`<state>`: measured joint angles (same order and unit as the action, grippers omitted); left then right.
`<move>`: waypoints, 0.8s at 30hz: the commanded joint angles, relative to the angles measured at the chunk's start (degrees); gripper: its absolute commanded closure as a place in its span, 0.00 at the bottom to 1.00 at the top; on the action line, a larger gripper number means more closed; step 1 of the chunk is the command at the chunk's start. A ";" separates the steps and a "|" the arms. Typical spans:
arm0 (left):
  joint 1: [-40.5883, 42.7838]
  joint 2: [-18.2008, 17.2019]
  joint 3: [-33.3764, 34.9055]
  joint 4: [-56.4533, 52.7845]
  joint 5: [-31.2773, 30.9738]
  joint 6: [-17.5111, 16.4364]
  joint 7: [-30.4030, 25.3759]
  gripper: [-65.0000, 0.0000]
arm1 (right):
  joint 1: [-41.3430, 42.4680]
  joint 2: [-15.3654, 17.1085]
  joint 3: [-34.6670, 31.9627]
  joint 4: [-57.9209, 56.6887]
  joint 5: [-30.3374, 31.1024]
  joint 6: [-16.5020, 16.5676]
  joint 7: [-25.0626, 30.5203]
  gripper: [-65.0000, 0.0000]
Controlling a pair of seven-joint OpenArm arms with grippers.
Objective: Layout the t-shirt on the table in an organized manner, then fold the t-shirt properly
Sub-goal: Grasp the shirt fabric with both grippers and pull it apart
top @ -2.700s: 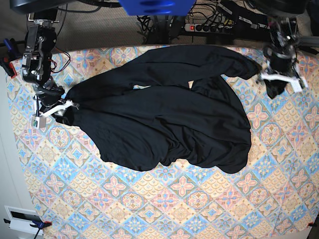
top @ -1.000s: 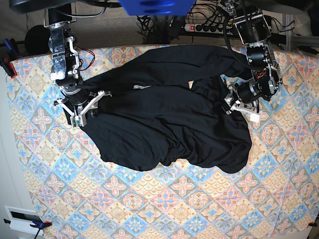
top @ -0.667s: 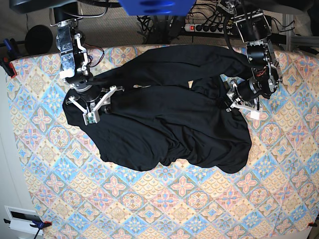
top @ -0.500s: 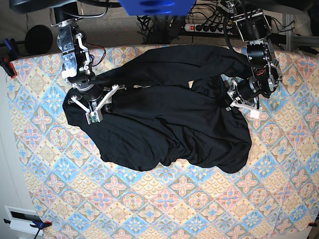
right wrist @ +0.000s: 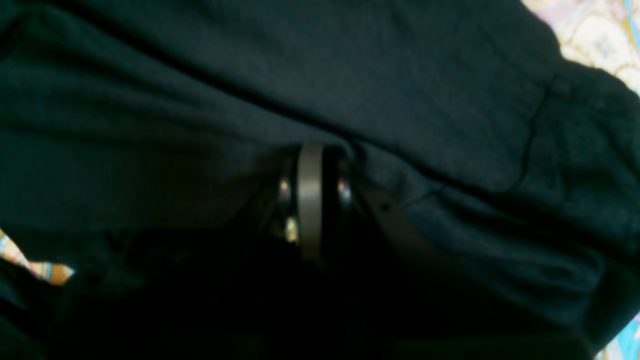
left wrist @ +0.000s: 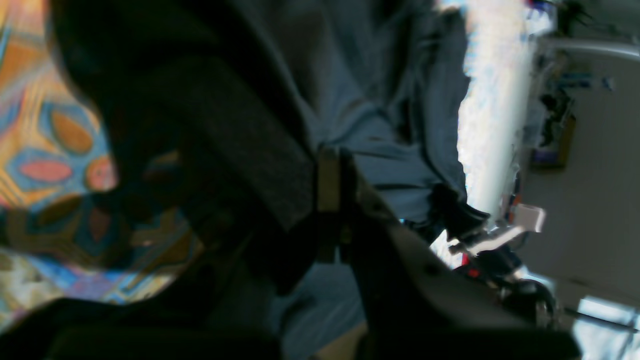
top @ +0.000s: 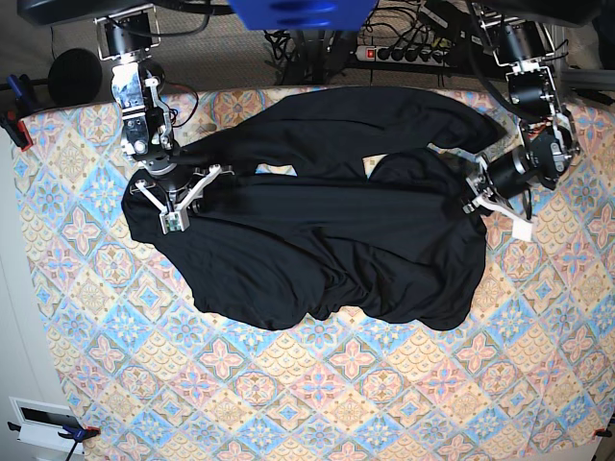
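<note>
The black t-shirt (top: 317, 230) lies crumpled and bunched across the middle of the patterned table (top: 288, 384). My right gripper (top: 176, 202) is at the shirt's left edge in the base view. In the right wrist view it (right wrist: 311, 200) is shut on folds of the t-shirt (right wrist: 350, 75). My left gripper (top: 483, 197) is at the shirt's right edge. In the left wrist view it (left wrist: 328, 200) is shut on a fold of the t-shirt (left wrist: 380, 100), well above the table (left wrist: 45, 170). The sleeves and collar are hidden in the folds.
A power strip (top: 404, 53) and cables lie behind the table's far edge. A red clamp (top: 14, 125) sits at the left edge. A white device (top: 43, 423) lies off the table's front left corner.
My left gripper has moved down and inward to the shirt's right edge and closed on it. My right gripper has moved down and inward onto the shirt's left side.
</note>
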<state>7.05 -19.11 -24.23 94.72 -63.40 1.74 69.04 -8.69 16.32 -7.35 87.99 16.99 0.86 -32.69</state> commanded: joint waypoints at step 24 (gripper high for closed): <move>-4.19 -10.64 -9.84 -14.06 -0.21 -0.02 3.18 0.59 | 3.02 0.52 -0.16 -4.42 -0.95 -1.00 -5.25 0.96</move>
<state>3.77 -28.64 -33.91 79.53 -61.69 2.02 72.34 -5.17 16.19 -7.46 84.75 18.00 1.45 -32.62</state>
